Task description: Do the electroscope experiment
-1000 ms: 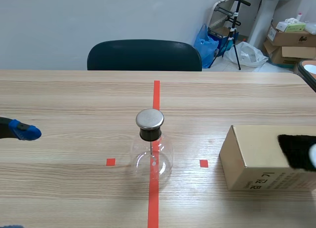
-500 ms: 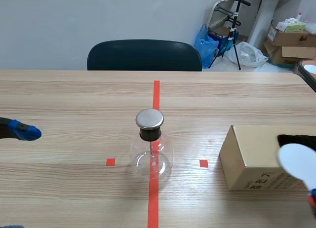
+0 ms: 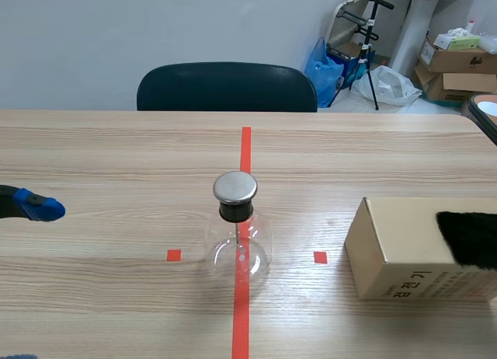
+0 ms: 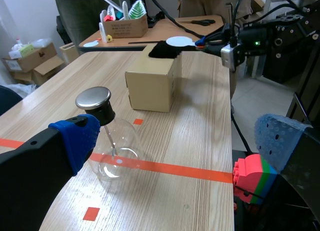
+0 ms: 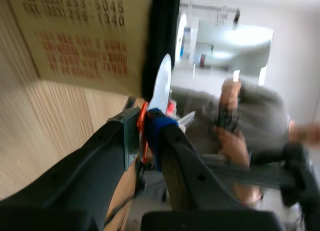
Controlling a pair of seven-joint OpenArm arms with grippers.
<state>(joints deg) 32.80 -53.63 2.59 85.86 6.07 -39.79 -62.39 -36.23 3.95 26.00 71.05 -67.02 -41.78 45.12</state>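
The electroscope, a clear glass flask (image 3: pixel 239 246) with a round metal cap (image 3: pixel 235 186), stands on the red centre line. To its right lies a cardboard box (image 3: pixel 396 250) with a black fur cloth (image 3: pixel 470 238) on top. My right gripper (image 5: pixel 145 123) is shut on the handle of a thin white disc (image 5: pixel 161 86), held edge-on beside the black cloth (image 5: pixel 162 31). The left wrist view shows that disc (image 4: pixel 179 41) hovering at the cloth (image 4: pixel 162 49) over the box (image 4: pixel 152 83). My left gripper (image 4: pixel 177 136) is open, well short of the flask (image 4: pixel 112 151); one blue pad (image 3: pixel 37 207) shows at the scene's left.
A dark chair (image 3: pixel 227 87) stands behind the table's far edge. Boxes and bags sit on the floor at the back right. In the left wrist view a second desk with a small box of tools (image 4: pixel 122 23) stands beyond the table, and a person is behind it.
Half a second ago the white disc showed above the box's near right corner in the scene view; now it is out of that view. The left arm and flask have not moved.
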